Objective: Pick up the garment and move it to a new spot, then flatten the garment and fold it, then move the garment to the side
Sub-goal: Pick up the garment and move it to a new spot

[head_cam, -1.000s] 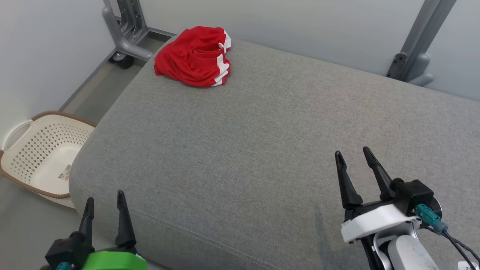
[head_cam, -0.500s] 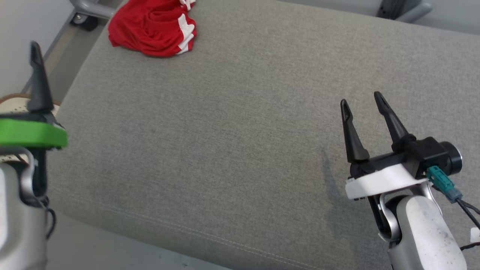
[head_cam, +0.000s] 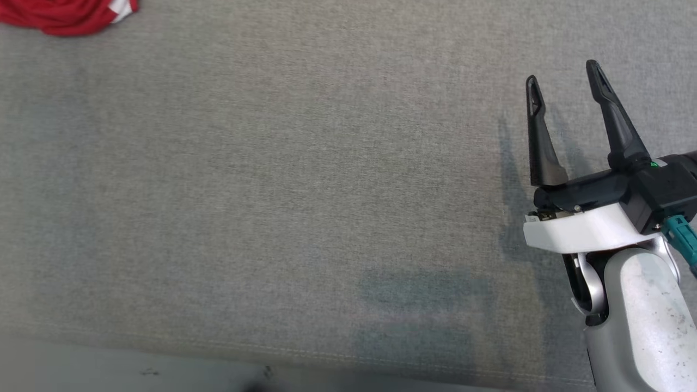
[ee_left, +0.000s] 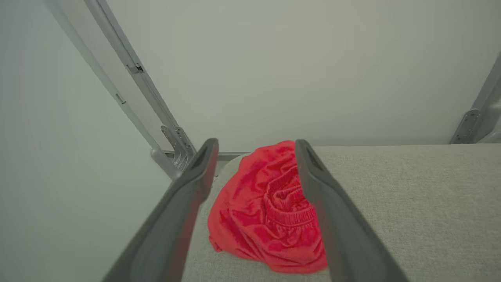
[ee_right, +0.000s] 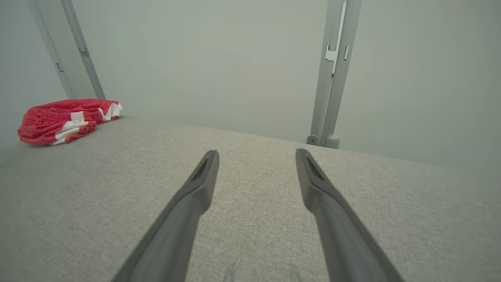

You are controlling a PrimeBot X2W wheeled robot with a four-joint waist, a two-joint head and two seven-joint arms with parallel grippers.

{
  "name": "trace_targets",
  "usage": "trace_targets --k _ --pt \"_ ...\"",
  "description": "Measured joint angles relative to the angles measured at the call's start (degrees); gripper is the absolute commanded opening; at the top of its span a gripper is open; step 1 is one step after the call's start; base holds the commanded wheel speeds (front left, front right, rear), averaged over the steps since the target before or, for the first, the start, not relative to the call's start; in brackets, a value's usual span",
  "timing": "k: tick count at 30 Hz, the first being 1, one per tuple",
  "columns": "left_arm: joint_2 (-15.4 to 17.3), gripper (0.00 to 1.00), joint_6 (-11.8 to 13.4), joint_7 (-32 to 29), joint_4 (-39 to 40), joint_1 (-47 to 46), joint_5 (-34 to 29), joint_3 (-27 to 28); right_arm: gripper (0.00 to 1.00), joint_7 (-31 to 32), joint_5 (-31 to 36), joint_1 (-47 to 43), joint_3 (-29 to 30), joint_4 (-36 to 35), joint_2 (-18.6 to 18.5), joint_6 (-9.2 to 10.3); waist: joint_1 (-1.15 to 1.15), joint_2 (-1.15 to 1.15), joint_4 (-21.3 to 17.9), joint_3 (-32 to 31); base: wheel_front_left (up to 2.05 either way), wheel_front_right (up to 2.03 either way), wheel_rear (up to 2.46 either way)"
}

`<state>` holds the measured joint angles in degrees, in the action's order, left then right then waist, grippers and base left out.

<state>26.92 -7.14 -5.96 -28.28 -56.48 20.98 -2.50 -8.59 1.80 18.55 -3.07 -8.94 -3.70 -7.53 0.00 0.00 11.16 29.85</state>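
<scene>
**A:** Red garment (head_cam: pixel 65 16), where is it?

**B:** Head view, 10 o'clock corner, cut off by the top edge. It's a crumpled heap with a bit of white trim, lying on the grey fabric cushion (head_cam: pixel 272 190).

**A:** Flat or folded?

**B:** Neither, it's bunched. The left wrist view shows a gathered elastic waistband in the middle of the heap.

**A:** Right gripper?

**B:** The right gripper (head_cam: pixel 563 73) is at 3 o'clock in the head view, fingers pointing to 12. The jaws are spread wide with nothing between them. Its shadow falls on the cushion toward 9 o'clock of it. It doesn't touch the fabric. It's well apart from the garment.

**A:** And its own camera?

**B:** Bare cushion between the two fingers, garment off at 10 o'clock near the cushion's far corner. A metal post (ee_right: pixel 332 78) stands at 1 o'clock against the pale wall (ee_right: pixel 215 58).

**A:** Left gripper?

**B:** The left gripper (ee_left: pixel 256 143) shows in the left wrist view, fingers wide apart and empty. The garment sits framed between them, from centre down toward 6 o'clock. The right-hand finger overlaps its edge in the picture. I can't tell whether there's contact.

**A:** Anything else?

**B:** A slanted metal frame bar (ee_left: pixel 148 90) at 10 o'clock, behind the cushion's corner.
</scene>
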Motion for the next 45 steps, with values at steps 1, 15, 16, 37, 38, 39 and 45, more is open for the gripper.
trace_targets --k 1,15,16,37,38,39,45 --pt "0.3 1.0 -0.1 -0.6 -1.4 -0.9 0.4 -0.7 1.0 0.0 0.0 0.0 -0.1 -0.4 -0.1 0.0 0.0 0.0 -0.8 1.0 0.0 0.0 0.0" --pt "2.4 1.0 -0.3 -2.5 -17.8 -7.5 4.1 -3.5 1.0 0.2 1.1 -0.5 0.6 -6.0 -0.3 0.0 0.0 0.0 -9.6 11.0 0.0 0.0 0.0" --pt "2.7 1.0 -0.3 -2.1 -18.7 -7.9 4.1 -3.5 1.0 0.2 1.2 -0.5 0.5 -6.0 -0.2 0.0 0.01 0.0 -9.9 11.4 0.0 0.0 0.0" --pt "4.3 0.0 -0.2 5.0 -25.8 -11.2 3.4 -11.3 1.0 -2.2 0.0 -0.5 -1.3 -1.0 0.4 0.0 0.0 0.0 -11.4 5.7 0.0 0.0 0.0" --pt "4.6 0.0 -0.2 5.0 -25.2 -11.2 3.4 -12.4 1.0 -2.4 -0.3 -0.5 -1.4 -0.4 0.4 0.0 0.0 0.0 -11.5 4.9 0.0 0.0 0.0" --pt "4.7 0.0 -0.2 5.1 -24.3 -11.2 3.6 -13.3 1.0 -2.6 -0.5 -0.5 -1.4 0.2 0.5 0.0 0.0 0.0 -11.6 4.2 0.0 0.0 0.0" --pt "4.4 0.0 -0.3 5.0 -17.8 -11.0 5.0 -18.2 1.0 -4.2 -1.9 -1.7 -1.1 3.8 0.7 0.0 0.0 0.0 -12.6 -1.3 0.0 0.0 0.0"
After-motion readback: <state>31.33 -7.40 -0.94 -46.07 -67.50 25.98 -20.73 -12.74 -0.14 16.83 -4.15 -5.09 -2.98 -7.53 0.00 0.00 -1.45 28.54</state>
